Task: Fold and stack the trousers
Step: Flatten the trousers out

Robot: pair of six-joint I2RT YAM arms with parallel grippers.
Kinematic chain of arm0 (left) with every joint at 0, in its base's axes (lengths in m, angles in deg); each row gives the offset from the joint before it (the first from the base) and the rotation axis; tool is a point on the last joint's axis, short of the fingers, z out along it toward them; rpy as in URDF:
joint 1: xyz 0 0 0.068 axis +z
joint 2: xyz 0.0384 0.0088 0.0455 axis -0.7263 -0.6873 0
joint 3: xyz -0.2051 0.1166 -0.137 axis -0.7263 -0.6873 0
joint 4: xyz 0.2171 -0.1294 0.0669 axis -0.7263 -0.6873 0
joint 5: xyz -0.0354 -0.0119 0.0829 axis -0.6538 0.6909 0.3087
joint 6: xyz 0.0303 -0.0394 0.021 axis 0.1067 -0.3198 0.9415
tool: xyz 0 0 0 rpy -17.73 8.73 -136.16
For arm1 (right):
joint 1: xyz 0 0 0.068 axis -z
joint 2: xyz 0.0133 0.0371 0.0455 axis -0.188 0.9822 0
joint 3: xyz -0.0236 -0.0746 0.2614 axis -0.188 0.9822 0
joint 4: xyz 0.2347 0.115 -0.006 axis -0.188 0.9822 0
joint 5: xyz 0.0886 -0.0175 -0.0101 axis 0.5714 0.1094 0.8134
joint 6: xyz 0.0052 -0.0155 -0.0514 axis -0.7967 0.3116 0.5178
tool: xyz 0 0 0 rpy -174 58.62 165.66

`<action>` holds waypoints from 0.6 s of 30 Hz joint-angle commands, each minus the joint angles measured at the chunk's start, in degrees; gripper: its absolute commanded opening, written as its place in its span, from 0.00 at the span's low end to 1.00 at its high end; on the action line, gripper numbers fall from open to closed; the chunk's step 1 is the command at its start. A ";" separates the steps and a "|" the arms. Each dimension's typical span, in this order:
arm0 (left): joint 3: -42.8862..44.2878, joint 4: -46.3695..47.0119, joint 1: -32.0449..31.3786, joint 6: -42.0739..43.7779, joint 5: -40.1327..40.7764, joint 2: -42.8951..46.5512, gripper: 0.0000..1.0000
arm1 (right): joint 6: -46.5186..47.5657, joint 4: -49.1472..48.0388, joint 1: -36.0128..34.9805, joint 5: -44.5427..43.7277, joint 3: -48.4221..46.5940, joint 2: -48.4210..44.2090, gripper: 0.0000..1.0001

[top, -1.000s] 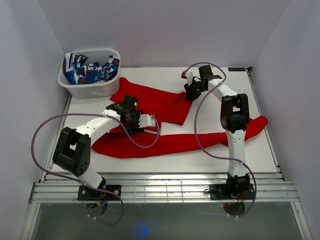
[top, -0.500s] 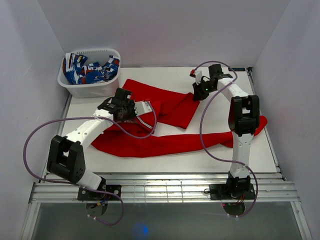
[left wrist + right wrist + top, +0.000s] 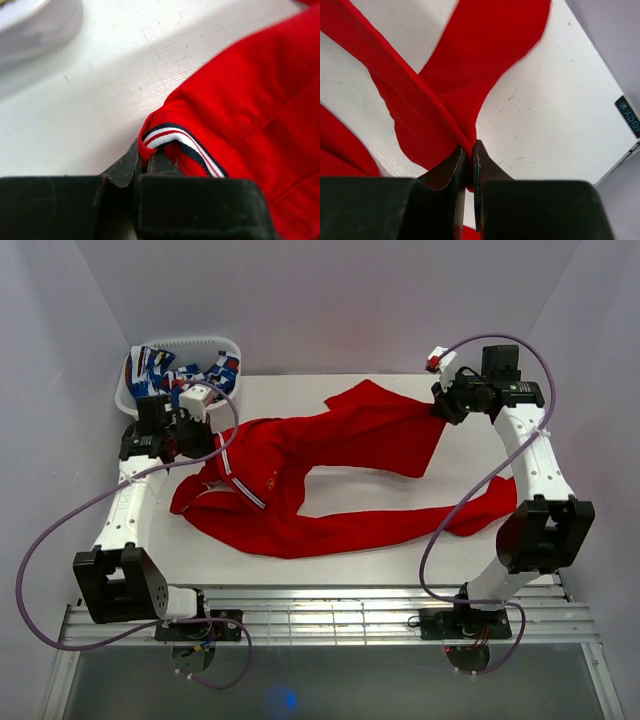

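The red trousers (image 3: pixel 330 465) lie spread over the white table (image 3: pixel 300 390), one leg curving along the front and the other stretched toward the back right. My left gripper (image 3: pixel 207 437) is at the left, shut on the waistband corner with its navy-white-red stripe (image 3: pixel 172 139); in the left wrist view the left gripper (image 3: pixel 145 159) pinches that red fold. My right gripper (image 3: pixel 441 407) at the back right is shut on a pinched fold of the back leg. The right wrist view has the red cloth (image 3: pixel 480 55) running up from the right gripper (image 3: pixel 470 149).
A white basket (image 3: pixel 196 342) holding blue-white-red patterned cloth (image 3: pixel 175 375) stands at the back left corner, just behind the left wrist. White walls close in the table on three sides. The table's right edge (image 3: pixel 530 430) is close to the right arm.
Both grippers have shut on the trousers and swung outward, left arm to the left, right arm to the back right. The cloth has been stretched out further across the table.
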 commanded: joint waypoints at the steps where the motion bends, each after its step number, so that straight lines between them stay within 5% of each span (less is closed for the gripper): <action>1: -1.40 -1.52 10.62 -13.31 -2.66 1.03 0.00 | 7.05 0.92 -0.03 -13.62 1.83 -3.74 0.08; 9: 3.16 -6.25 20.15 -18.69 -8.57 -12.58 0.00 | 5.21 -1.10 -13.38 -21.71 4.12 3.53 0.08; 11: 3.08 -6.96 21.64 -17.81 -8.49 -14.52 0.09 | 3.45 -2.07 -18.21 -22.07 4.04 4.86 0.08; 14: 3.08 -6.61 24.63 -17.63 -8.57 -17.25 0.25 | -0.33 -2.69 -25.06 -21.89 5.35 6.36 0.29; 17: 5.53 -6.96 27.44 -17.29 -7.34 -19.88 0.37 | -3.49 -2.69 -27.19 -22.34 5.80 6.28 0.70; 18: 6.41 -7.49 27.88 -16.85 -6.38 -20.41 0.40 | -4.02 -2.86 -26.41 -22.42 5.18 6.10 0.97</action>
